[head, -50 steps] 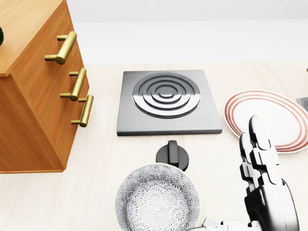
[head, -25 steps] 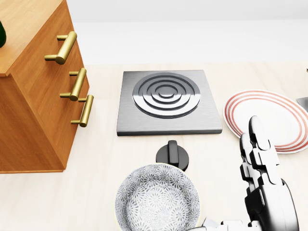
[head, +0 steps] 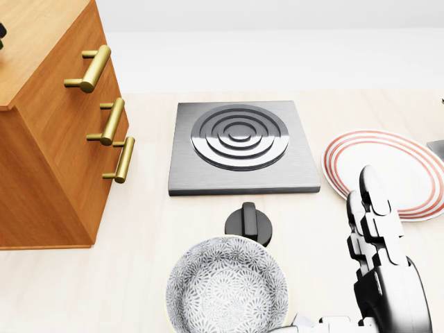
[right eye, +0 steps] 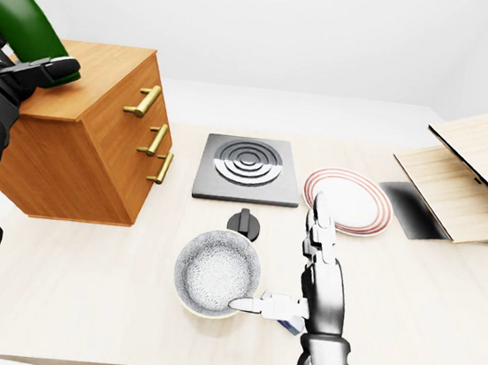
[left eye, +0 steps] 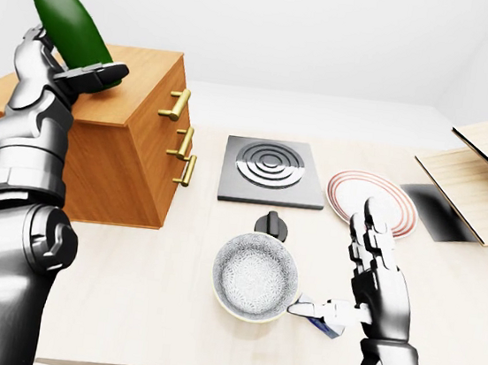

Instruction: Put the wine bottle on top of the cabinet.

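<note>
Upper left of the left-eye view: left hand [left eye: 57, 71] wrapped round the lower body of the wine bottle [left eye: 62, 7], dark thumb across the glass, fingers behind. Bottle green, tilted hard, neck running up and out toward the top left corner, base low over the top of the cabinet [left eye: 132, 80] near its left part; whether the base already touches the wood cannot be told. Best done slowly from here, by judgement: swing the neck upright first, bring the base flat over bare wood well in from the cabinet's edges, lower until the wood takes the weight, only then loosen the fingers and draw the hand straight away so as not to clip the glass. Risk of toppling if released while tilted, tall and narrow as it is. Lower right of the same view: right hand [left eye: 375, 279] raised over the table [left eye: 124, 292], fingers spread and upright, thumb out sideways, gripping nothing, near a small blue thing too hidden to name. Just left of it a patterned bowl [left eye: 255, 277]; above that a black knob [left eye: 272, 224] and a grey hob plate [left eye: 272, 170]; to the right a red-ringed plate [left eye: 372, 201]. All well apart from the cabinet top and no hindrance to the placing.
</note>
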### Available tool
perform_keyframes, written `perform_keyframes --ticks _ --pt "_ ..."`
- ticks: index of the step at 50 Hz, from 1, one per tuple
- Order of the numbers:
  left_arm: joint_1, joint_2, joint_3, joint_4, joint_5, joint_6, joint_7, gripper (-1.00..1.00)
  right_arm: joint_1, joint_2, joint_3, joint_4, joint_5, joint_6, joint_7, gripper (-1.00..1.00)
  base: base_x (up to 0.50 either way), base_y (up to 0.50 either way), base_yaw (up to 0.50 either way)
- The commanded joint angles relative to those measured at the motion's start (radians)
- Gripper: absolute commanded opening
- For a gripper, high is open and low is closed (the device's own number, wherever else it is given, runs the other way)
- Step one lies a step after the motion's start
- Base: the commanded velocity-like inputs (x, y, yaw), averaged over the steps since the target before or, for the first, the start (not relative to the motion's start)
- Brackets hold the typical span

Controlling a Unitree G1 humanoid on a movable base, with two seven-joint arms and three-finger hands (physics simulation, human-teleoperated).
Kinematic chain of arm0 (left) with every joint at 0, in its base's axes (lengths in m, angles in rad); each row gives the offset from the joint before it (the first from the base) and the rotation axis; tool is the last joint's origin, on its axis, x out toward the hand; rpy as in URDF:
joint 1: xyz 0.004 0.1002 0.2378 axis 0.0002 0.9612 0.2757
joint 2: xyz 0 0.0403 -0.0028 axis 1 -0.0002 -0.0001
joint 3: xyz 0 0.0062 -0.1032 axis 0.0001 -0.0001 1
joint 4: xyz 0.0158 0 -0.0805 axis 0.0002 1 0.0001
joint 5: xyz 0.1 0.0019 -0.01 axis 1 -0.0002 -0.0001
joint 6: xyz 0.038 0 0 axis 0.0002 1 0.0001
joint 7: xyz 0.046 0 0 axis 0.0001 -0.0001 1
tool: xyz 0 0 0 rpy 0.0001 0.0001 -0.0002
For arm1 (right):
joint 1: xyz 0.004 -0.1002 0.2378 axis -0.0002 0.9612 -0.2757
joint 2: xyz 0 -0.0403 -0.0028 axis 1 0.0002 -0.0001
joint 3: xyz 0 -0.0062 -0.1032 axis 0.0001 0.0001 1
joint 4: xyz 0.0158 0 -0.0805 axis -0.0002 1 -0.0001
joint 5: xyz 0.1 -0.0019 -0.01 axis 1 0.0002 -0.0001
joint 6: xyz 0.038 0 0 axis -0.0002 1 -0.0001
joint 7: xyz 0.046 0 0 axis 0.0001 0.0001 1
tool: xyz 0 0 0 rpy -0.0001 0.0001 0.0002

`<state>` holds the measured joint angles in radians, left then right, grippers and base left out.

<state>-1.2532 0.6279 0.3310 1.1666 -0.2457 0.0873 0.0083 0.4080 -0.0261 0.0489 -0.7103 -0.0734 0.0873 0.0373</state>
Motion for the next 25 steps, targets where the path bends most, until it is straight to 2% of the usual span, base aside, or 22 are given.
perform_keyframes --ticks 1,16,21,25 --pt "0.034 -0.006 -0.045 0.101 -0.001 0.000 0.013 0.87 0.006 0.005 0.022 0.099 0.006 -0.034 -0.026 1.00 0.00 0.00 0.00" --pt "0.038 -0.010 -0.050 0.098 0.003 0.000 0.009 0.77 0.007 0.007 0.022 0.109 0.007 -0.045 -0.024 1.00 0.00 0.00 0.00" --pt "0.043 -0.013 -0.050 0.102 0.008 0.000 0.011 0.80 0.003 0.007 0.029 0.129 0.000 -0.055 -0.028 1.00 0.00 0.00 0.00" --pt "0.044 -0.014 -0.050 0.102 0.011 0.000 0.010 0.80 0.006 0.006 0.026 0.112 0.006 -0.044 -0.026 1.00 0.00 0.00 0.00"
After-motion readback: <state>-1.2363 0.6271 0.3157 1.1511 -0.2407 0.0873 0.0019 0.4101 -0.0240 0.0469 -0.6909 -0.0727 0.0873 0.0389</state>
